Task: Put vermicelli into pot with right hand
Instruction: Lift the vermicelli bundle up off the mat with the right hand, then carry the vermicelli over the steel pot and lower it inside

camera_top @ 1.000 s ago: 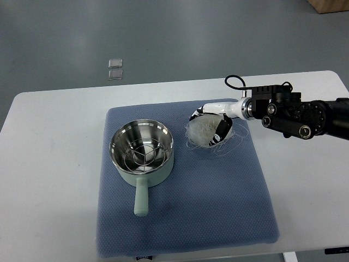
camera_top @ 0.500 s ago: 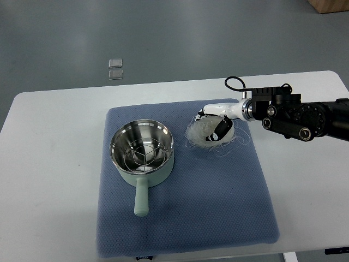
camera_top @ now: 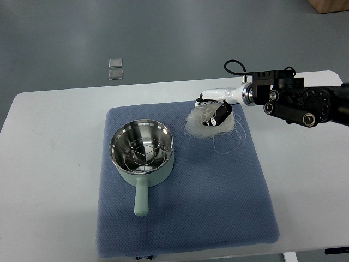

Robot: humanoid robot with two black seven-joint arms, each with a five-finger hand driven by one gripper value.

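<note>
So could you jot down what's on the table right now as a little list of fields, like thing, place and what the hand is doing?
surface: white table with a blue mat
pot: pale green pot on the mat's left half, handle toward the camera, wire rack inside, no vermicelli in it
vermicelli: white tangled vermicelli right of the pot, loose strands trailing
right hand: right hand closed on the vermicelli
left hand: not in view

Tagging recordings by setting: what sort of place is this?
Probably a lab or test room, not a kitchen: a plain white table on grey floor, a blue mat staging a pot and vermicelli.
</note>
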